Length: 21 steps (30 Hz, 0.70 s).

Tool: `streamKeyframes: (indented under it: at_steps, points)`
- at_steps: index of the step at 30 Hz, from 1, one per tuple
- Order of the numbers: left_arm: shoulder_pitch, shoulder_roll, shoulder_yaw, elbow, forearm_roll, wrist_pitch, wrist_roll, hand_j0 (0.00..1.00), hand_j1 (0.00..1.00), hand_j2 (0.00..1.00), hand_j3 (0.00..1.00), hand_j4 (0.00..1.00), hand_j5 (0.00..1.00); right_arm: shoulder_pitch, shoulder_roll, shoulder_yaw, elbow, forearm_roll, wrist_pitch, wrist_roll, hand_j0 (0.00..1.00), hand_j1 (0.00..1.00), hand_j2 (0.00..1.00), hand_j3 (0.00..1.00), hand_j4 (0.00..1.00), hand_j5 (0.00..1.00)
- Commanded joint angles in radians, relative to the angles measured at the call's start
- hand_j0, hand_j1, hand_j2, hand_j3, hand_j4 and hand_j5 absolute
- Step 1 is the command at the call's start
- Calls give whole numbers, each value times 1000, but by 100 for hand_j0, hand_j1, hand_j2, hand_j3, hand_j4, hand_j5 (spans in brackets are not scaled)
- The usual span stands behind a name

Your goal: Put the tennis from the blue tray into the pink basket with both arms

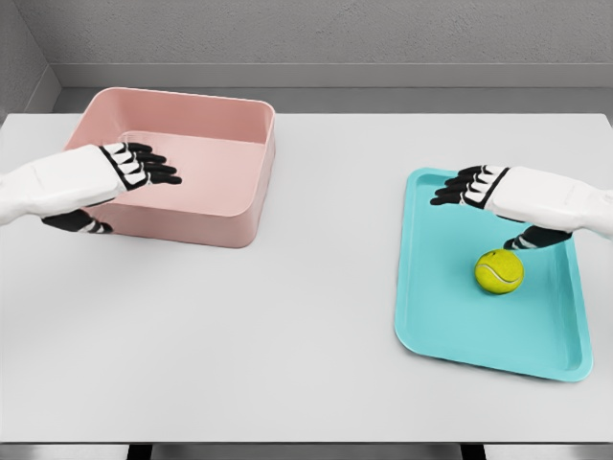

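Nearest to the camera, only bare white table (239, 364), nothing placed there. A little further, on the right, the blue tray (441, 326), lying flat with the tennis ball (499, 271) resting on its floor, near the middle, slightly toward the far side. Not lifted yet, not gripped. Just above and behind the ball, the right hand (479, 189), fingers stretched out and relaxed, holding nothing, thumb hanging down close to the ball but apparently not touching it. Hard to tell the exact gap from this single view.

On the left at similar depth, the left hand (129, 165), also with fingers loose and extended, empty, hovering over the near wall of the pink basket (244, 206). Thumb showing below, in front of the basket wall. Inside of the basket, as far as visible: no ball.

Judging from this, hardly started: ball on the tray, well apart from the basket. Left to do: grasp, carry across, probably hand over, drop in the basket.
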<state>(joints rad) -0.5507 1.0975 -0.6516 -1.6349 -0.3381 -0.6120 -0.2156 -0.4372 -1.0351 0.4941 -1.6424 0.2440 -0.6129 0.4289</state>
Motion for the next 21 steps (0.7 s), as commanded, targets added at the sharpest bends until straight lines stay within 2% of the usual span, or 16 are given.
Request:
streamKeyframes:
  at_steps: [1, 4, 6, 7, 9, 12, 17, 21]
  points:
    - [2, 31, -10, -28, 1, 1, -18, 100, 100, 100, 100, 100, 100, 0, 0, -6, 3, -6, 2, 5, 100, 100, 100, 100, 100, 100]
    - [3, 42, -11, -56, -9, 1, -24, 100, 100, 100, 100, 100, 100, 0, -11, -5, 18, -3, 2, 10, 100, 100, 100, 100, 100, 100]
    - [25, 64, -11, -72, -10, 1, -30, 100, 100, 100, 100, 100, 100, 3, -14, -3, 113, -3, 2, 11, 100, 100, 100, 100, 100, 100]
    - [38, 79, -11, -83, -10, 1, -30, 100, 100, 100, 100, 100, 100, 17, -37, -2, 138, -3, 2, 10, 100, 100, 100, 100, 100, 100]
    - [41, 84, -13, -89, -19, 1, -30, 100, 100, 100, 100, 100, 100, 41, -34, 3, 171, -3, 2, 8, 100, 100, 100, 100, 100, 100]
    - [51, 90, -13, -94, -52, 1, -38, 100, 100, 100, 100, 100, 100, 61, -16, 6, 194, 34, 2, 11, 100, 100, 100, 100, 100, 100]
    - [52, 102, -14, -111, -87, 1, -38, 100, 100, 100, 100, 100, 100, 87, -14, 9, 184, 49, 2, 11, 100, 100, 100, 100, 100, 100]
    - [52, 96, -54, -117, -101, 1, -38, 100, 100, 100, 100, 100, 100, 87, -3, 24, 182, 50, 2, 13, 100, 100, 100, 100, 100, 100]
